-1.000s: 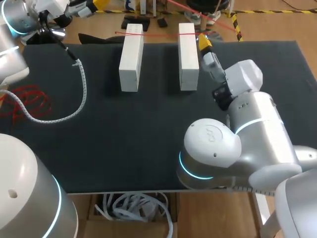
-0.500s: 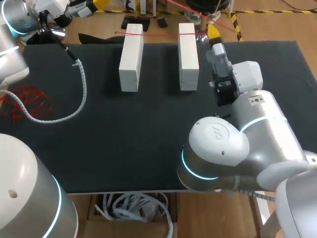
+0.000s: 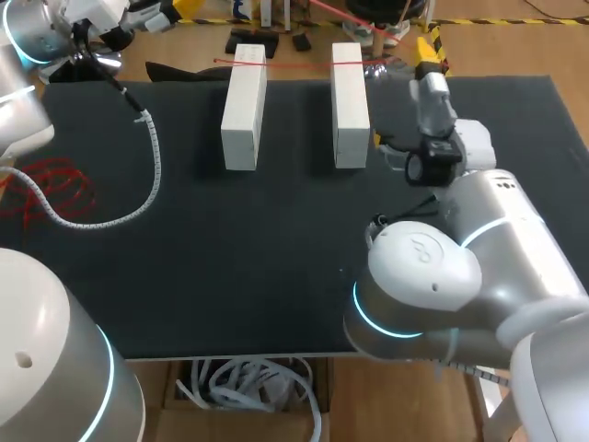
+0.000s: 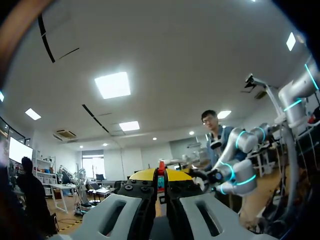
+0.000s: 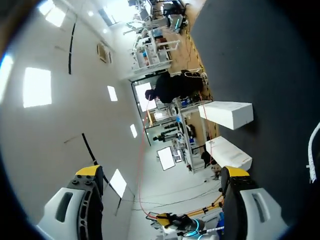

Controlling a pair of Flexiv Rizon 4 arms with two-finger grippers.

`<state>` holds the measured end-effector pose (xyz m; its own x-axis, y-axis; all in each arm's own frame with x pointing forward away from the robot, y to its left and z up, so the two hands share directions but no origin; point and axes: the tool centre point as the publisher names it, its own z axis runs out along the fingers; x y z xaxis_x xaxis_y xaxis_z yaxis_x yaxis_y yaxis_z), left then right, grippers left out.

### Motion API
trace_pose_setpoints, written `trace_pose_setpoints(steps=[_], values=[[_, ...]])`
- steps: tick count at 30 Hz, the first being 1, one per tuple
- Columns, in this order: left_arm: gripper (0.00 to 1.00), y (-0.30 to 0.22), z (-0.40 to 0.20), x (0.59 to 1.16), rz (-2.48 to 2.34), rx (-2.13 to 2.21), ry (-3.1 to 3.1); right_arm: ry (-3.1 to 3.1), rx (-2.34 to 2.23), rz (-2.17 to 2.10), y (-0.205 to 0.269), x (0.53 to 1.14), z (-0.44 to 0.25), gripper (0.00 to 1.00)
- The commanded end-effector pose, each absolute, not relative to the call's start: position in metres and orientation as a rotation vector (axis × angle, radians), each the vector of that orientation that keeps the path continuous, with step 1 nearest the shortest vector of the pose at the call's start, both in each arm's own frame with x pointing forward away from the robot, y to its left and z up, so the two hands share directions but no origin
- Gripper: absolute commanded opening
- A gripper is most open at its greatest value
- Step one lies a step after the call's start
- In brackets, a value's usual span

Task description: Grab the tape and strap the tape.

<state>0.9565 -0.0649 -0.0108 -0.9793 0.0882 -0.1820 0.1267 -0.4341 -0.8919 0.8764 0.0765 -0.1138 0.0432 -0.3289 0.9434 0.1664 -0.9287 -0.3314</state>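
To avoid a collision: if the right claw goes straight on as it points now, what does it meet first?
Probably the thin red tape, stretched just ahead of the right claw; depth is unclear.

The dark-clothed table [image 3: 276,267] bears a left white block [image 3: 244,106]. Parallel on its right lies a second white block [image 3: 350,101], to its left a white spiral cable wrap [image 3: 153,170], and farther left a tangle of red tape [image 3: 51,189].
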Motion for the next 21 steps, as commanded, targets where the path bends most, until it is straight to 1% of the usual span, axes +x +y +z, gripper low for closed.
trace_pose_setpoints(steps=[1,7,21], values=[[0.0,-0.064,-0.011,0.958,-2.625,0.32,1.659,0.465,-1.888,-1.954,0.074,0.885,-0.11,1.0],[0.0,-0.064,-0.011,0.958,-2.625,0.32,1.659,0.535,-1.853,-2.067,0.075,0.888,-0.094,1.0],[0.0,-0.064,-0.011,0.958,-2.625,0.32,1.659,0.763,-1.787,-2.068,0.068,0.901,-0.063,1.0]])
